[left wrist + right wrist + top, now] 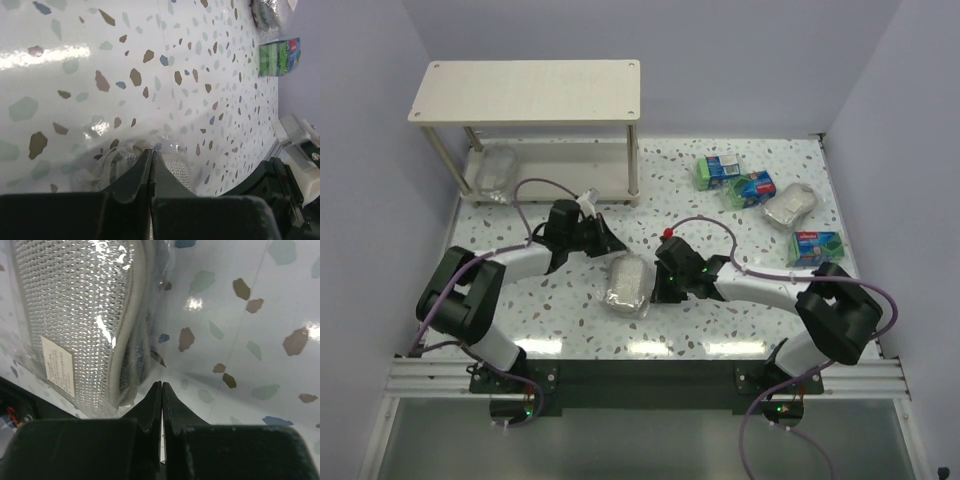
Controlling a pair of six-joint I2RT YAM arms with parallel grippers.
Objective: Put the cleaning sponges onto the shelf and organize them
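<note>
A silvery-grey scourer pack [627, 284] lies mid-table between both arms. My left gripper [607, 246] is shut at its far-left end, and its jaws pinch the clear wrap [172, 172]. My right gripper [658, 288] is shut at its right edge, on the wrap's flange beside the scourer [75, 315]. The beige two-tier shelf [525, 90] stands at the back left with one scourer pack [492, 171] on its lower board. Three green sponge packs [720, 170] [750, 188] [815, 247] and another scourer [790, 207] lie at the right.
Purple walls close in the table on the left, back and right. The shelf's thin legs [633, 160] stand just behind my left arm. A green pack [280, 57] shows far off in the left wrist view. Cables loop over both arms.
</note>
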